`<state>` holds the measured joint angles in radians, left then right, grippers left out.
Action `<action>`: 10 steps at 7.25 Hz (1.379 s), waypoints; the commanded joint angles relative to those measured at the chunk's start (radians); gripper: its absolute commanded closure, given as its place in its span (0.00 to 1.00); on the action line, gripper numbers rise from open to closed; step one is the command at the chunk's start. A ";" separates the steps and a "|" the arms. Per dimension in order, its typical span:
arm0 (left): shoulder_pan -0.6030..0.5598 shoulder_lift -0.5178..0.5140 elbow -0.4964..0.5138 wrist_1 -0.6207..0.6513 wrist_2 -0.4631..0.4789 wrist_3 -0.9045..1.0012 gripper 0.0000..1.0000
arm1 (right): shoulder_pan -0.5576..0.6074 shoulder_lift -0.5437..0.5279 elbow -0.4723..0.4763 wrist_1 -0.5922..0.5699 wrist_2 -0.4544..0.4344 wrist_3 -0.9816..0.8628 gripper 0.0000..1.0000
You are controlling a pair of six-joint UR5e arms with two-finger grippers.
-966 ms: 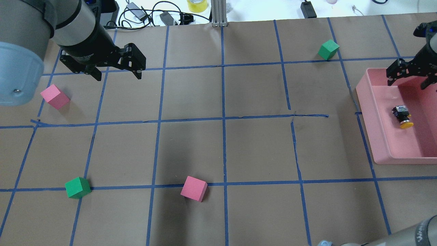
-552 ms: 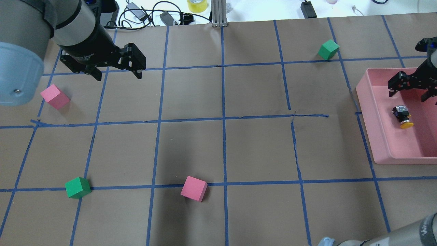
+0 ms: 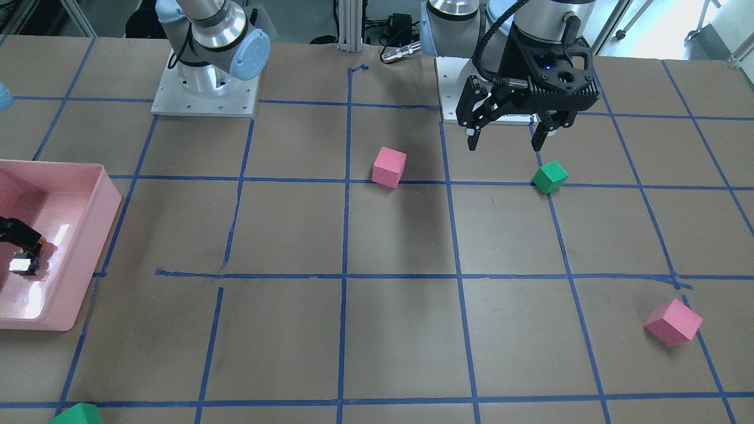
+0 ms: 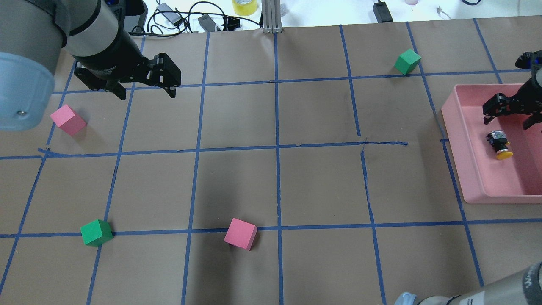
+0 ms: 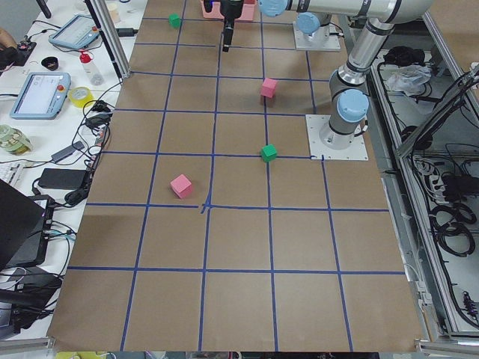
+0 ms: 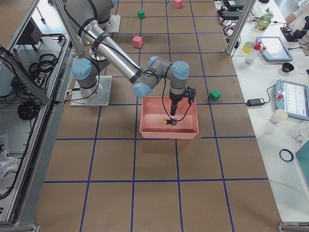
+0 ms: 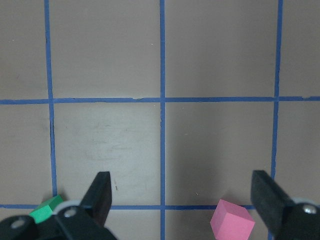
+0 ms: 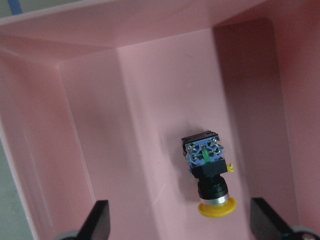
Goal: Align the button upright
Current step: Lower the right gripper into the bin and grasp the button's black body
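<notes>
The button [image 4: 499, 145] lies on its side on the floor of the pink tray [image 4: 451, 115], with its yellow cap toward the robot and its block base away. The right wrist view shows the button [image 8: 207, 176] the same way, cap at the bottom. My right gripper [image 4: 507, 123] is open and hangs above the tray just beyond the button, not touching it. In the right wrist view the gripper [image 8: 181, 220] has a finger on each side of the button. My left gripper [image 4: 147, 94] is open and empty, held above the table at the far left.
Pink cubes [image 4: 67, 120] [image 4: 240, 234] and green cubes [image 4: 96, 232] [image 4: 407, 61] lie on the brown, blue-taped table. The tray walls [image 8: 35, 125] stand close around the button. Cables and a yellow tape roll [image 4: 244, 6] lie beyond the far edge.
My right gripper has come down and toward the robot, from over the tray's far rim to just beyond the button. The left arm and the button have not moved.
</notes>
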<state>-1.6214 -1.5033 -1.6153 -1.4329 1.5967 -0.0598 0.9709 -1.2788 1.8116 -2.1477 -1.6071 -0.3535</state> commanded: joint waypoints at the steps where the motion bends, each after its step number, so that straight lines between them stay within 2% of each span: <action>1: 0.000 0.000 0.000 0.000 0.002 0.000 0.00 | -0.043 0.001 0.002 -0.001 -0.004 -0.005 0.00; 3: 0.000 0.000 0.000 0.000 0.002 0.000 0.00 | -0.043 0.024 0.000 -0.012 -0.002 -0.007 0.00; 4: 0.000 0.000 0.000 0.000 0.002 0.000 0.00 | -0.044 0.073 -0.004 -0.085 0.004 -0.022 0.00; 5: 0.000 0.000 0.000 0.000 0.002 0.000 0.00 | -0.047 0.097 -0.011 -0.106 0.004 -0.030 0.00; 6: 0.000 0.000 0.000 0.000 0.002 0.000 0.00 | -0.047 0.101 -0.014 -0.106 0.007 -0.077 0.00; 7: 0.000 0.000 0.000 0.002 0.000 0.000 0.00 | -0.047 0.107 -0.003 -0.106 0.060 -0.096 0.00; 8: 0.000 0.000 0.000 0.002 0.002 0.000 0.00 | -0.047 0.107 0.000 -0.103 0.076 -0.132 0.00; 10: 0.000 0.000 0.000 0.002 0.002 0.000 0.00 | -0.047 0.107 0.006 -0.093 0.069 -0.139 0.00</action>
<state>-1.6214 -1.5033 -1.6153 -1.4313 1.5983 -0.0598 0.9235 -1.1726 1.8150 -2.2444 -1.5380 -0.4847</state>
